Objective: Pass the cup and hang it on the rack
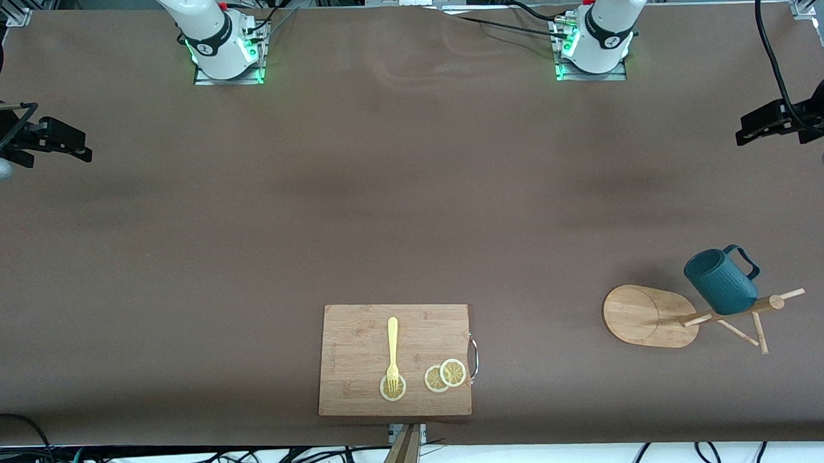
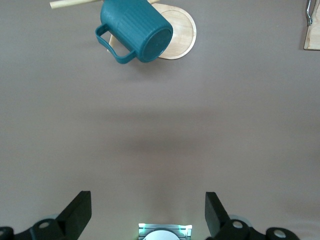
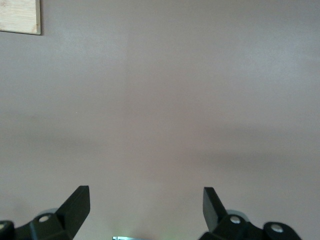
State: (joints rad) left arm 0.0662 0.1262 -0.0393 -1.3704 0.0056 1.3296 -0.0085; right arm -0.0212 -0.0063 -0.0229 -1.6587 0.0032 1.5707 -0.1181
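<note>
The dark teal ribbed cup (image 1: 719,282) hangs tilted on a peg of the bamboo rack (image 1: 644,316), which stands toward the left arm's end of the table. The left wrist view shows the cup (image 2: 135,30) with its loop handle and the rack's oval base (image 2: 182,35) under it. My left gripper (image 1: 751,127) waits up in the air at its own end of the table, apart from the cup, with its fingers (image 2: 80,210) open and empty. My right gripper (image 1: 73,144) waits open at the other end, with only bare table between its fingers (image 3: 77,207).
A rectangular wooden cutting board (image 1: 360,329) lies near the front edge, in the middle of the table. It carries a yellow fork (image 1: 392,342) and lemon slices (image 1: 444,375). Corners of the board (image 2: 312,37) (image 3: 20,15) show in both wrist views. Brown cloth covers the table.
</note>
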